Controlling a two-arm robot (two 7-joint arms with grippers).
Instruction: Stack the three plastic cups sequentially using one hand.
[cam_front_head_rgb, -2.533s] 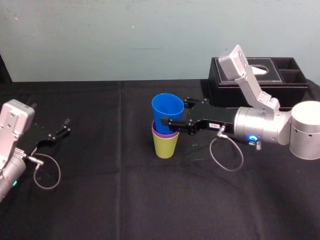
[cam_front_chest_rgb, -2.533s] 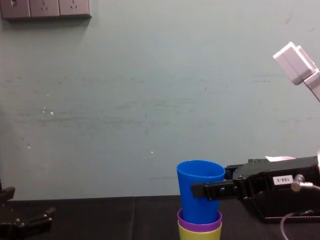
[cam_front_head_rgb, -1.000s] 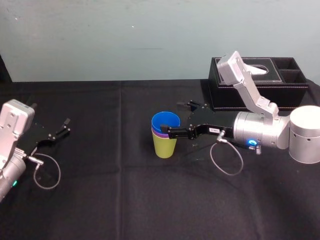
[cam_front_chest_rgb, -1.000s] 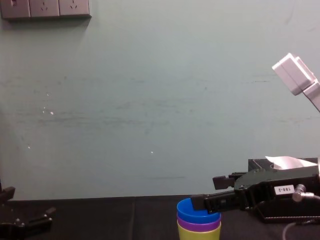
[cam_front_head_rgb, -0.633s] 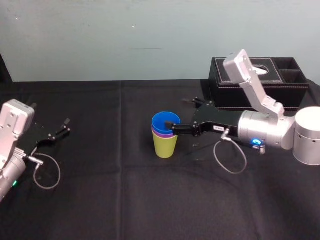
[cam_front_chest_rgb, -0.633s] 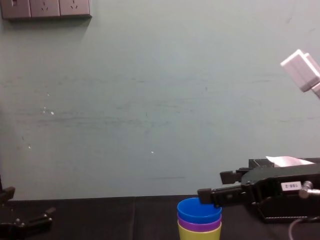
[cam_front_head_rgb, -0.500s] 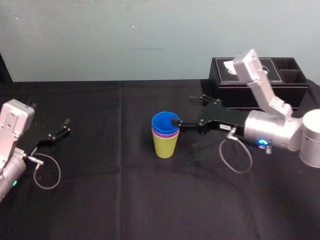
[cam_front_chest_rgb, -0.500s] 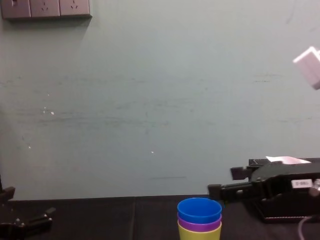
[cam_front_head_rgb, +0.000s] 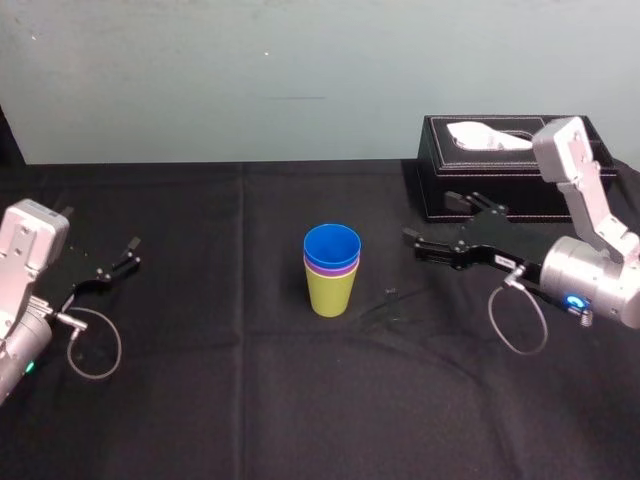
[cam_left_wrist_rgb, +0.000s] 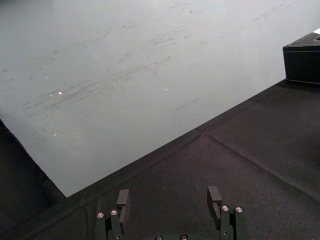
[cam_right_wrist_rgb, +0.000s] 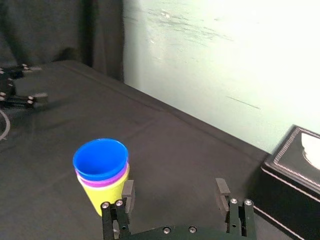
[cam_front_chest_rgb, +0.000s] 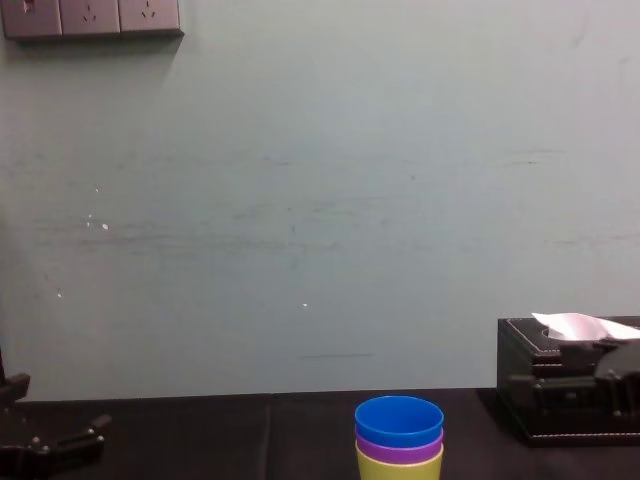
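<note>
Three nested cups, right tool well apart

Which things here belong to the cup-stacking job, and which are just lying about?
Job: blue cup, nested in purple cup, nested in yellow-green cup; right gripper, open, right of the stack.
Lying about: black tissue box, behind the right gripper; left gripper, open, parked far left.

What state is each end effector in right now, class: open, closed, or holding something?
Left end effector: open, empty, parked on the robot's left.
Right end effector: open, empty, apart from the stacked cups.
</note>
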